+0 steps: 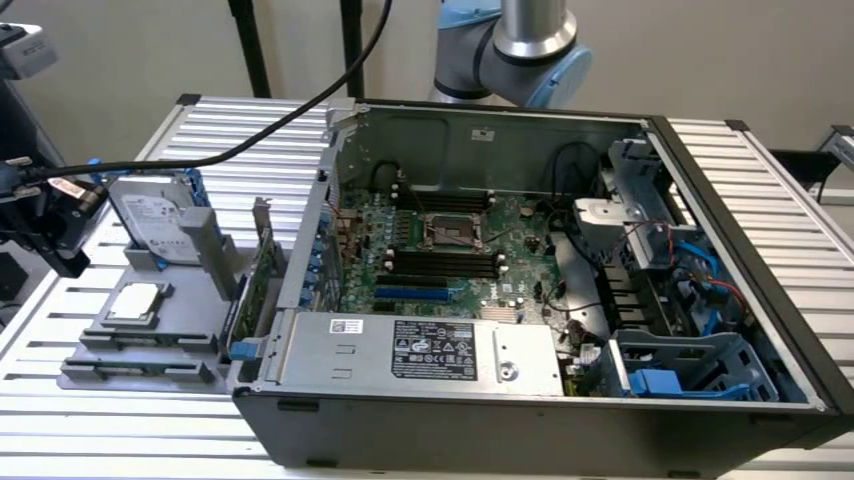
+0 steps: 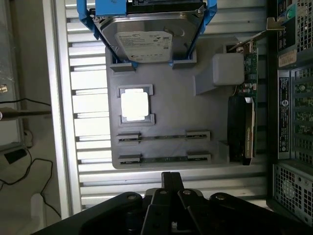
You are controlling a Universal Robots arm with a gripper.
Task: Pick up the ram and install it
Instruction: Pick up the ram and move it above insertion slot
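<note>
Jaws: closed on nothing, hovering above the counter (image 2: 88, 191) just off the grey holder (image 2: 171, 98).
Ram (image 2: 164, 158): the nearer of two sticks standing edge-up in the holder's slots, untouched.
Care: I'd open first, centre on its bare middle, and lift straight.

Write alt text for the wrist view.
Shut gripper, holding nothing, hangs by a grey parts tray on a slatted table; nearest to it, two ram sticks sit on edge in the tray's holders. Beyond them the tray holds a processor, a hard drive in a blue caddy and an expansion card.
</note>
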